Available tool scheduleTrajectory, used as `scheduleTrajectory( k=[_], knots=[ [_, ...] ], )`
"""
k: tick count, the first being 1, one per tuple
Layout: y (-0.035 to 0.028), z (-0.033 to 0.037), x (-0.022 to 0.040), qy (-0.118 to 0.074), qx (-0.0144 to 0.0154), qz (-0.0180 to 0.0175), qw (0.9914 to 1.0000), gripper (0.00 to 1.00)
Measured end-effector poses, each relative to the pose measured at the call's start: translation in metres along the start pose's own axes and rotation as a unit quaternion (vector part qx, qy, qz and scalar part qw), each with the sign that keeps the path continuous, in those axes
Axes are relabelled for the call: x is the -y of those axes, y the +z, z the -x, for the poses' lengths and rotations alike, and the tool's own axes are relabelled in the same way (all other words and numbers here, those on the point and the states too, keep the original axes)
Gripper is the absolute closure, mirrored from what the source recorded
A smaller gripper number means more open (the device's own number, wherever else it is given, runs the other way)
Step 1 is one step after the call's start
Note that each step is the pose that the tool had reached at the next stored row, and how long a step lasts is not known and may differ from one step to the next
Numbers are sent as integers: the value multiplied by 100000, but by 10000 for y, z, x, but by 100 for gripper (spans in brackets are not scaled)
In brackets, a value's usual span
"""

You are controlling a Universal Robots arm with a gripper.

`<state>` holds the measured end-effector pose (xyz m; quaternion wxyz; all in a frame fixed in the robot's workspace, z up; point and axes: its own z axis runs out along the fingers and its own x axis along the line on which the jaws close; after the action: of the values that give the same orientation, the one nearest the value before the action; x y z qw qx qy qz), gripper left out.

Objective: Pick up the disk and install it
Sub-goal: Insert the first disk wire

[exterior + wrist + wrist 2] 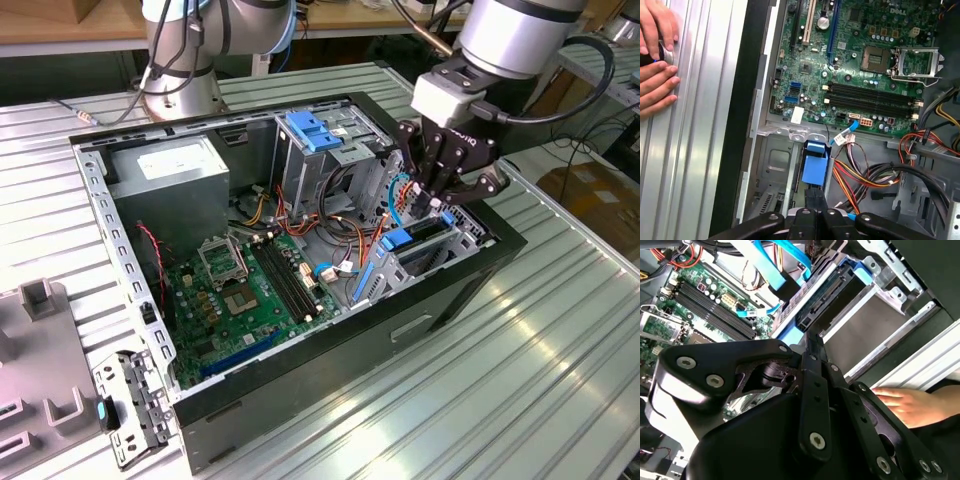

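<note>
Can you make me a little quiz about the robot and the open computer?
1. True or false: the dark metal disk with blue plastic rails lies flat on the green motherboard.
2. Which is nearest the robot's black hand? A) the grey power supply box B) the disk C) the green motherboard
3. Fill in: a person's hand rests on the ribbed metal ____ beside the black computer case.

Key: 1 false, it sits in the case's drive cage; 2 B; 3 table.
</note>
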<state>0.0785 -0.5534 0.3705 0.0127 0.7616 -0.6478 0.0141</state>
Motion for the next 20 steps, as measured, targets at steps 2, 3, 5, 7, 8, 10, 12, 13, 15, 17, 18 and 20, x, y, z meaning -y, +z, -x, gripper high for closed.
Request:
scheduleTrajectory(
  k=[2, 3, 5, 7, 8, 10, 12, 13, 15, 17, 18, 20],
  knots=[
    [1, -7, 43, -36, 0, 0, 100000, 89],
    [1, -10, 60, -58, -1, 0, 100000, 89],
    [1, -15, 95, -179, -1, -6, 100000, 89],
    [1, -24, 151, -454, -5, -15, 99999, 89],
    [2, -28, 173, -519, -3, -18, 99999, 89],
    [3, -40, 255, -659, -1, -24, 99998, 89],
    [3, -51, 339, -664, -3, -24, 99998, 89],
    [3, -52, 349, -676, -2, -24, 99998, 89],
    [2, -53, 350, -1095, -6, -36, 99994, 89],
    [3, -53, 351, -2319, 2, -85, 99973, 89],
    [2, -53, 351, -3187, 0, -119, 99949, 89],
    [-6, -54, 351, -5318, -10, -194, 99858, 89]
  ],
)
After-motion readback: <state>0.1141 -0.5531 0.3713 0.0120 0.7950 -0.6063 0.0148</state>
